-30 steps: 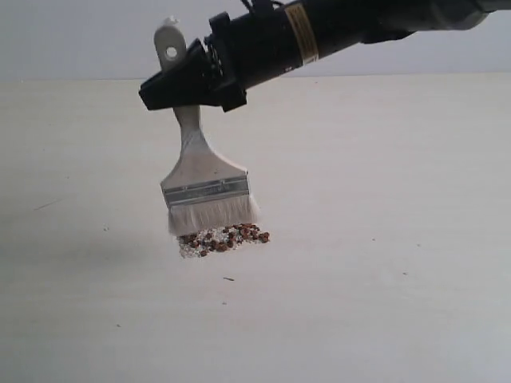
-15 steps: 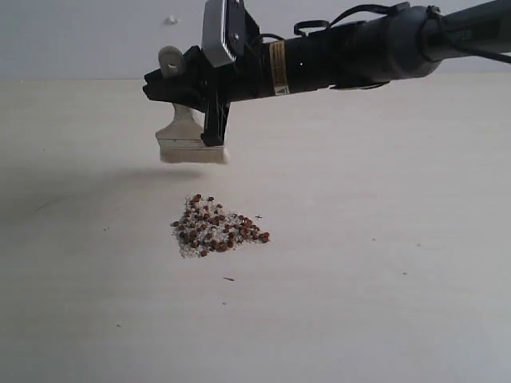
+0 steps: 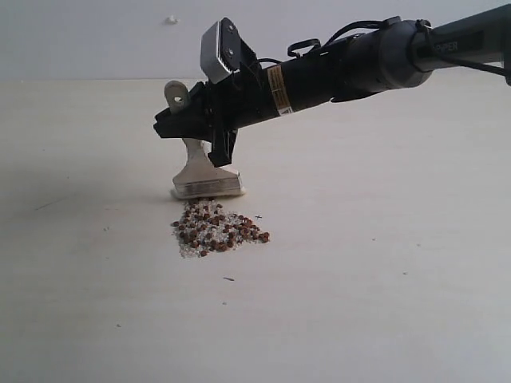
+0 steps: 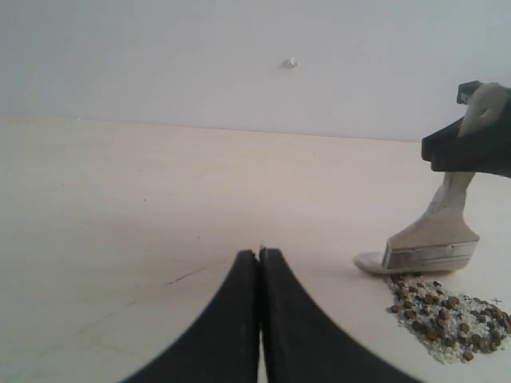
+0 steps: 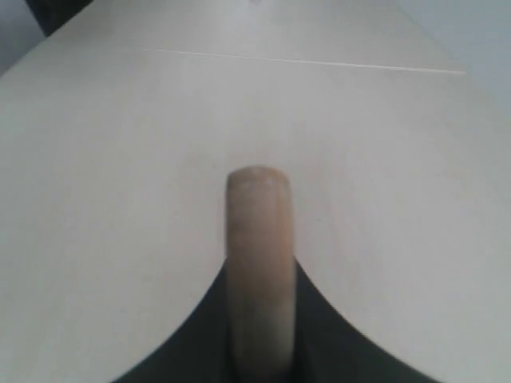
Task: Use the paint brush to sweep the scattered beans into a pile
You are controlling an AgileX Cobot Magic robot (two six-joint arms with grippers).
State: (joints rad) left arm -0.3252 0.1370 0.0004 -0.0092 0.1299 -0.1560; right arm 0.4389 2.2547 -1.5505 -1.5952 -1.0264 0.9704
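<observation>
The beans form one small dense pile (image 3: 217,229) of reddish-brown beans and pale grains on the pale table (image 3: 383,263). The paint brush (image 3: 204,171) stands just behind the pile, its whitish bristles pressed flat on the table at the pile's far edge. My right gripper (image 3: 193,124) is shut on the wooden handle, whose holed end (image 3: 176,93) sticks out above it. The right wrist view shows the handle (image 5: 257,239) clamped between the black jaws. My left gripper (image 4: 259,255) is shut and empty, well above the table, to one side of the brush (image 4: 431,243) and pile (image 4: 445,313).
A tiny dark speck (image 3: 229,278) lies on the table in front of the pile, and another (image 3: 258,216) sits beside it. A grey wall (image 3: 80,40) rises behind the table's far edge. The right arm (image 3: 375,60) reaches in from the right above the table.
The brush left the pile's near side, rose and passed over the pile, then came down with its bristles on the table behind it. The pile kept its shape.
</observation>
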